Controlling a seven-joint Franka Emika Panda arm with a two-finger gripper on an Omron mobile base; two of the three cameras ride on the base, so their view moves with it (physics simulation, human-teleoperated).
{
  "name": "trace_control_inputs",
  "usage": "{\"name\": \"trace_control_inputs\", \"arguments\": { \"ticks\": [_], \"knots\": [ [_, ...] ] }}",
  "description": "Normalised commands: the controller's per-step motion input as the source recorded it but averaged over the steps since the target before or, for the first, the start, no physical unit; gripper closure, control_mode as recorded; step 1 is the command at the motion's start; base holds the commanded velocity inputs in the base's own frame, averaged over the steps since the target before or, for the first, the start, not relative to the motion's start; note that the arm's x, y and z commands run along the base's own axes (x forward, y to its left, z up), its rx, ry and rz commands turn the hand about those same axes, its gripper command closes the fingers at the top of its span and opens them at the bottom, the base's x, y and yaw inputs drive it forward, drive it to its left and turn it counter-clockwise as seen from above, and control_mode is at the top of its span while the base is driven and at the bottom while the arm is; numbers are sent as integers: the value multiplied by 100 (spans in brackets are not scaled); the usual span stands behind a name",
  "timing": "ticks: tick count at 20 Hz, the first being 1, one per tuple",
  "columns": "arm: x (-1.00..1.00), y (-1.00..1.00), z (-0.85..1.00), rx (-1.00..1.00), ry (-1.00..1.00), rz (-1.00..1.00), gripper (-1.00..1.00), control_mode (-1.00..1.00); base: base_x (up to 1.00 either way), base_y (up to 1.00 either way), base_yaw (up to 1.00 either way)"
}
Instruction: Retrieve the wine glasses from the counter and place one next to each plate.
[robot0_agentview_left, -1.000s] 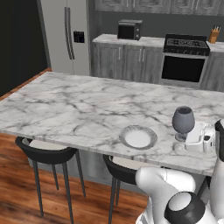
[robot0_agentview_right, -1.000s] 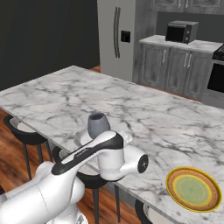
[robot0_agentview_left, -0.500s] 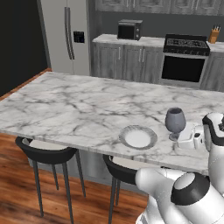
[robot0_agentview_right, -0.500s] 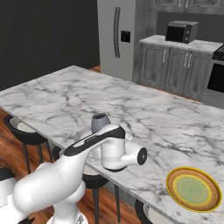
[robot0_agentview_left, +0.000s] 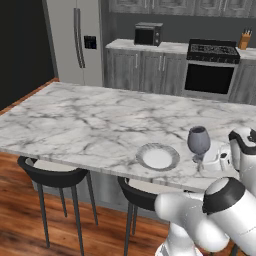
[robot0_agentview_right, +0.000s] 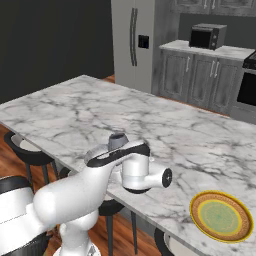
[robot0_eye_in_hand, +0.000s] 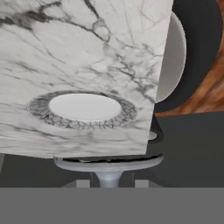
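One glass in hand: I am grasping a smoky wine glass (robot0_agentview_left: 198, 141) by its short stem; in the hand view the stem and round foot sit between my gripper (robot0_eye_in_hand: 108, 183) tips, jaws pinched narrow on it.
Landmark: the white plate (robot0_agentview_left: 158, 157) with the grey patterned rim, lying on the marble island (robot0_agentview_left: 90, 125) near its front edge, above the black stools (robot0_agentview_left: 55, 177).
Glass, relative to the white plate: just beside it on its right, upright, bowl on top. The foot is still clearly above the marble.
My hand, relative to the white plate: further right than the glass, low over the island's front edge.
Yellow plate (robot0_agentview_right: 220, 216): well apart from the white plate, further right along the same front edge, with no glass beside it.
Step in hand, as I judge it: carrying the first glass to its place next to the white plate; the carry is still going on.
Next move calls for: bringing the glass closer to the plate and lowering until the foot sits flat on the marble, clear of the plate's rim, then parting my fingers gently and backing away sideways so I don't catch the stem.
After that, I reckon: the second glass has to be fetched from the counter for the yellow plate.
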Motion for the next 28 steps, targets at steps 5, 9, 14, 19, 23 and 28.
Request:
{"name": "trace_control_inputs", "arguments": {
  "ticks": [5,9,14,19,23,28],
  "knots": [
    [19,-2,-38,-1,0,5,100,-100,0,0,0],
    [38,-1,-29,0,0,3,100,-100,0,0,0],
    [44,0,-21,2,0,3,100,-100,0,0,0],
    [31,-9,-21,0,0,2,100,-100,0,0,0],
    [26,-18,-23,0,1,2,100,-100,0,0,0],
    [29,-25,-21,0,0,3,100,-100,0,0,0]
  ]
}}
